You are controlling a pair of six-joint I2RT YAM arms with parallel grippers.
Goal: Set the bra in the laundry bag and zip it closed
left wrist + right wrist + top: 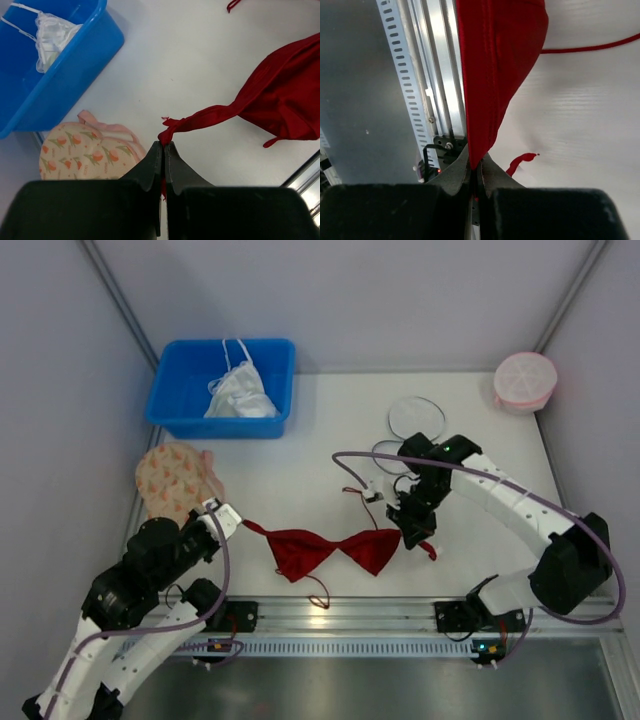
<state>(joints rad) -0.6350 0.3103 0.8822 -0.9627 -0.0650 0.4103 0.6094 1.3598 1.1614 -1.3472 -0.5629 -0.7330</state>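
Note:
The dark-red bra (335, 550) hangs stretched between both grippers over the table's near middle. My left gripper (230, 521) is shut on its left end, where the bunched red fabric is pinched at the fingertips (164, 145) and the bra (285, 100) trails off to the right. My right gripper (412, 536) is shut on the right cup, and in the right wrist view the bra (495, 60) rises from between the shut fingers of the gripper (475, 164). The laundry bag (417, 417), round translucent white mesh with a dark rim, lies behind the right arm.
A blue bin (170, 390) holding a white garment (240, 395) stands at the back left. A beige patterned disc (178, 480) lies by the left gripper. A pink round mesh bag (525, 380) sits at the back right. An aluminium rail (340, 615) runs along the near edge.

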